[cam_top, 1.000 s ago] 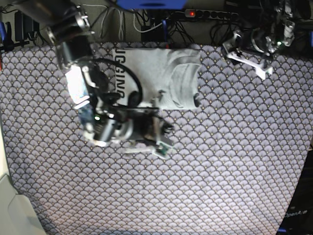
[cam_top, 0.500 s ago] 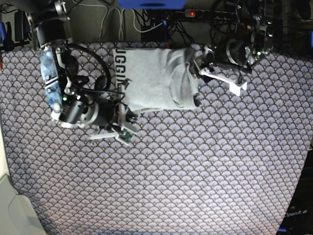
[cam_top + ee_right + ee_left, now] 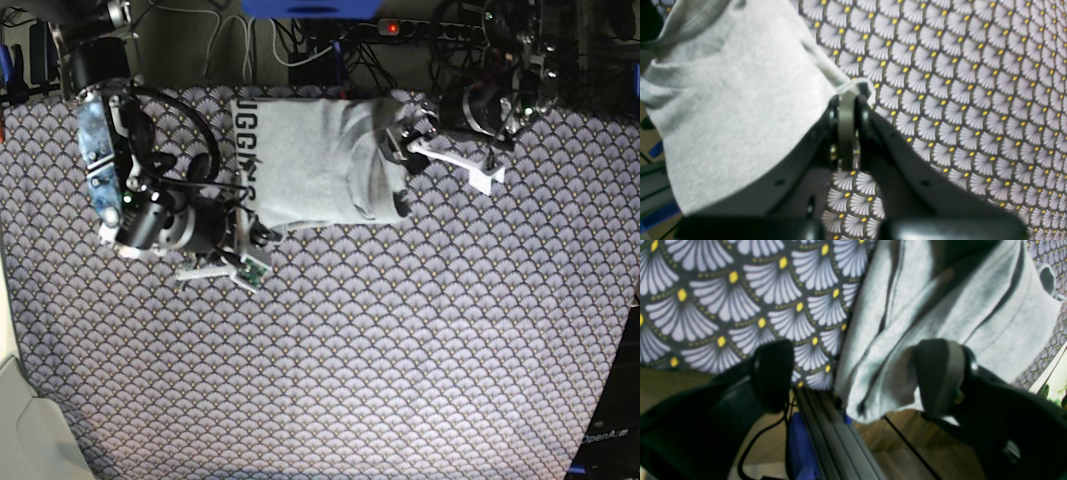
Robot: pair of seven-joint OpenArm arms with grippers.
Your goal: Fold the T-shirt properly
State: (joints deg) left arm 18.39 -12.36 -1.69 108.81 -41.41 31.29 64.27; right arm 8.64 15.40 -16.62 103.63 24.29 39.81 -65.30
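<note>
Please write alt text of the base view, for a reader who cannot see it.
From above, a folded grey T-shirt lies at the far edge of a scallop-patterned tablecloth. The right gripper is shut on the T-shirt's near corner, while the left gripper stands open at the opposite side.

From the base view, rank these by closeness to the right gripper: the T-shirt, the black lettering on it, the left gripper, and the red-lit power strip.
1. T-shirt: its near corner is pinched by the right gripper.
2. Black lettering: just above, on the shirt's edge nearest the gripper.
3. Left gripper: at the shirt's opposite edge.
4. Power strip: behind the table's far edge.
</note>
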